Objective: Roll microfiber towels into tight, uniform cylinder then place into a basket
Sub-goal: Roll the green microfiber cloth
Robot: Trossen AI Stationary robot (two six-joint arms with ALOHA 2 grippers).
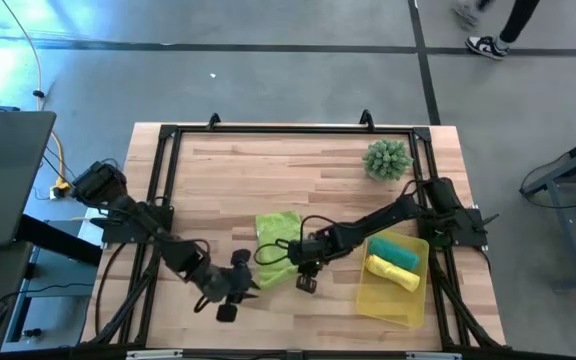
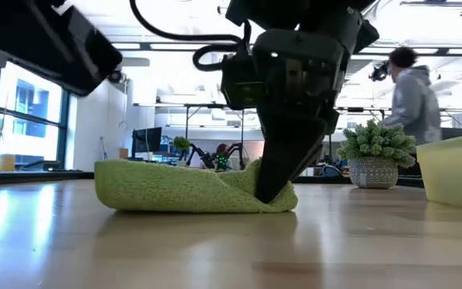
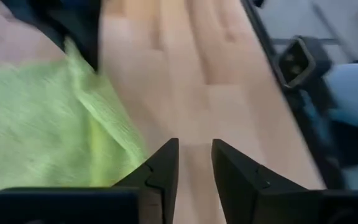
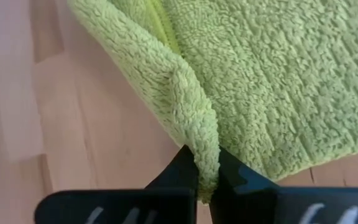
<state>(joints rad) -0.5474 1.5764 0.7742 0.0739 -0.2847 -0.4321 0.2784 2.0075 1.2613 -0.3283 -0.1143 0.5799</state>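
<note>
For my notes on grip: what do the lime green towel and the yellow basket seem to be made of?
Lime green towel: soft fuzzy cloth, probably microfiber; its looped pile shows where the right gripper pinches a fold. Basket: seemingly translucent smooth plastic; the table shows through it.

My right gripper (image 4: 207, 177), black like both my arms, pinches a lime green towel (image 4: 278, 81) whose fuzzy pile looks nubbly and one shade throughout. My left gripper (image 3: 194, 163) is black too, above pale wooden table (image 1: 268, 165) boards with light brown grain stripes. The basket (image 1: 393, 300) is translucent yellow, and inside it lie a teal towel (image 1: 396, 248) and a yellow towel (image 1: 392, 271). The spiky plant (image 1: 387, 158) is dull green in a speckled grey pot (image 2: 373, 172).
</note>
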